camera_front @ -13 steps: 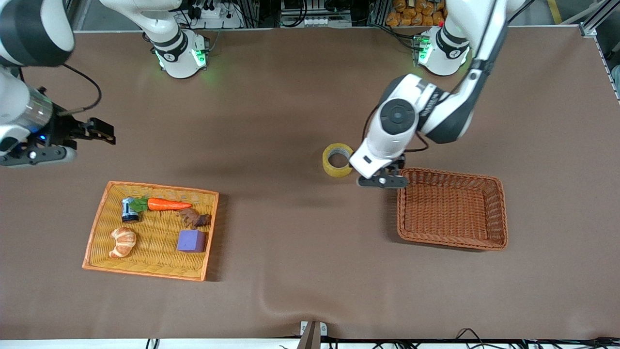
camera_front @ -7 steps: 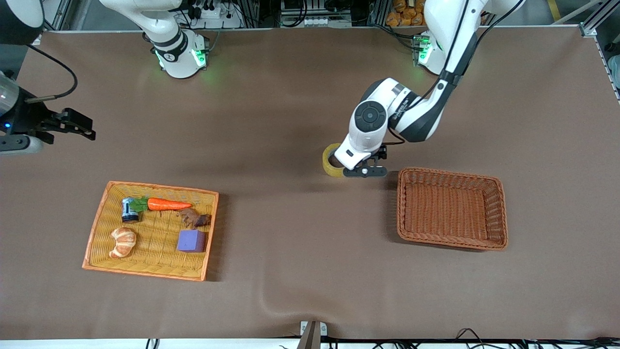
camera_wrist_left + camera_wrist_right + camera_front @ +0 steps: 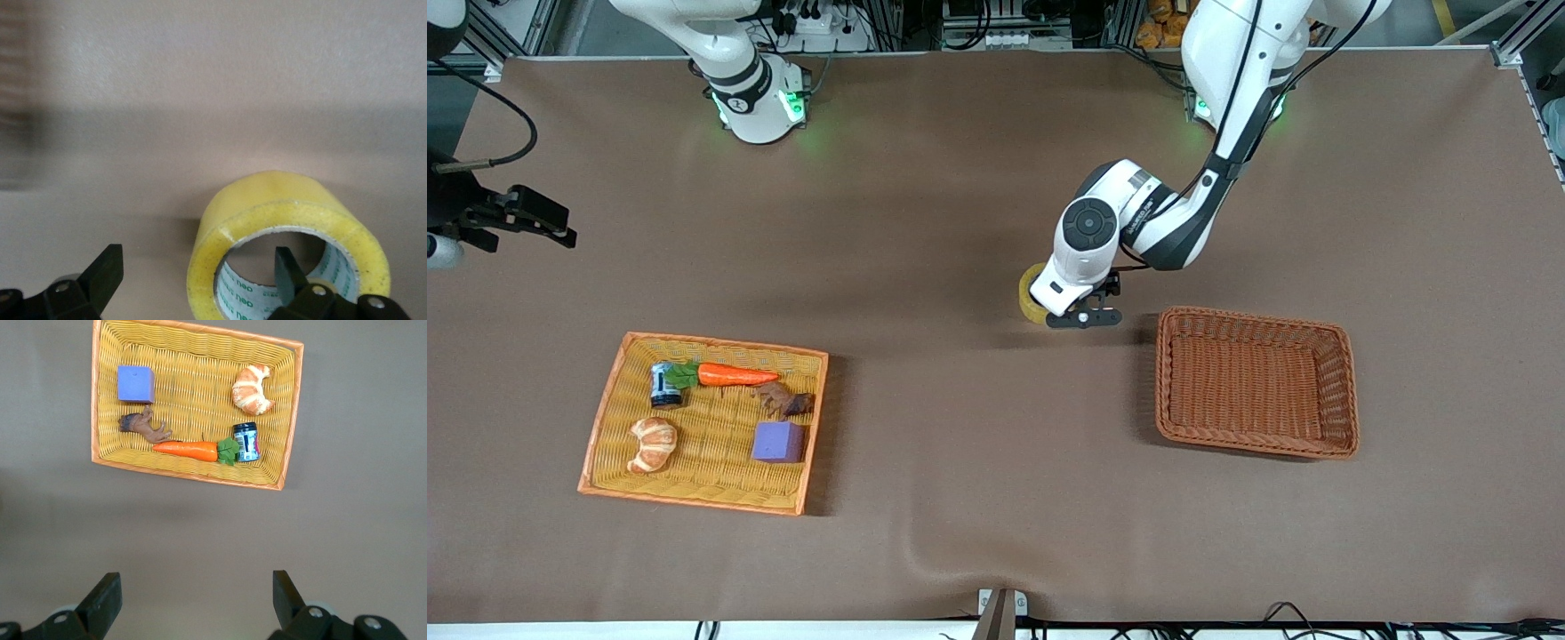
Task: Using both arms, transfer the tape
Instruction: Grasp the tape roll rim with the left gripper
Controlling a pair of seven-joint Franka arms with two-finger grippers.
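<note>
The tape (image 3: 1027,299), a yellowish ring with a grey-white core, lies flat on the brown table, half hidden under the left arm's hand. My left gripper (image 3: 1073,318) is low over it and open. In the left wrist view, one finger (image 3: 288,272) is inside the core of the tape (image 3: 267,217) and the other finger (image 3: 105,270) is outside, with the ring's wall between them and neither touching it. My right gripper (image 3: 550,222) is open and empty, up over bare table at the right arm's end; it also shows in the right wrist view (image 3: 195,587).
A brown wicker basket (image 3: 1257,442) stands empty beside the tape, toward the left arm's end. A yellow wicker tray (image 3: 605,413) holds a carrot (image 3: 734,375), a croissant (image 3: 653,443), a purple cube (image 3: 777,441), a small can (image 3: 664,384) and a brown toy (image 3: 784,401).
The left arm moved from the basket's edge over to the tape and lowered around its wall. The right arm drew back toward its end of the table.
</note>
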